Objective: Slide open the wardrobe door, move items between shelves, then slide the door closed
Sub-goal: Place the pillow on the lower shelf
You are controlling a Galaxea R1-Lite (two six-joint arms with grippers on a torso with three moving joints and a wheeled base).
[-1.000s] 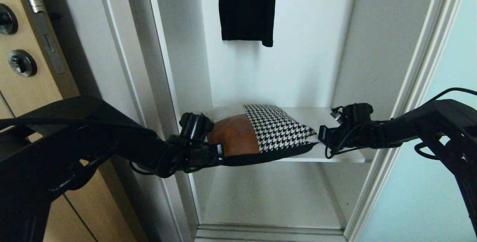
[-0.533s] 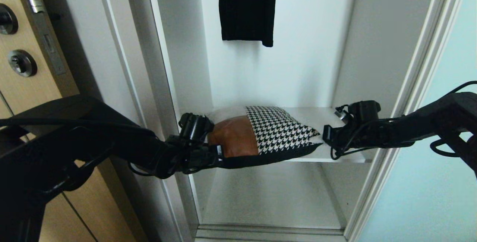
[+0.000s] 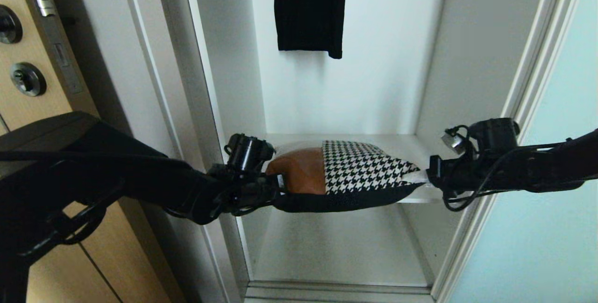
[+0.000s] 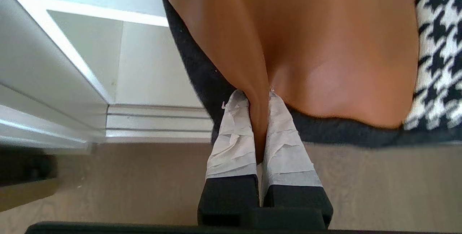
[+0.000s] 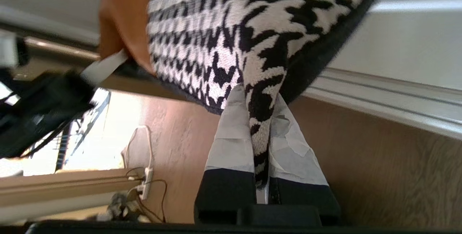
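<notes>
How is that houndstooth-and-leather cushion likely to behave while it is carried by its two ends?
The cushion probably sags and flexes: it hangs between the left gripper and right gripper, its black underside bulging down. It seems soft, since the leather puckers where the jaws pinch it. It is likely light, as small pinches of fabric carry it.
</notes>
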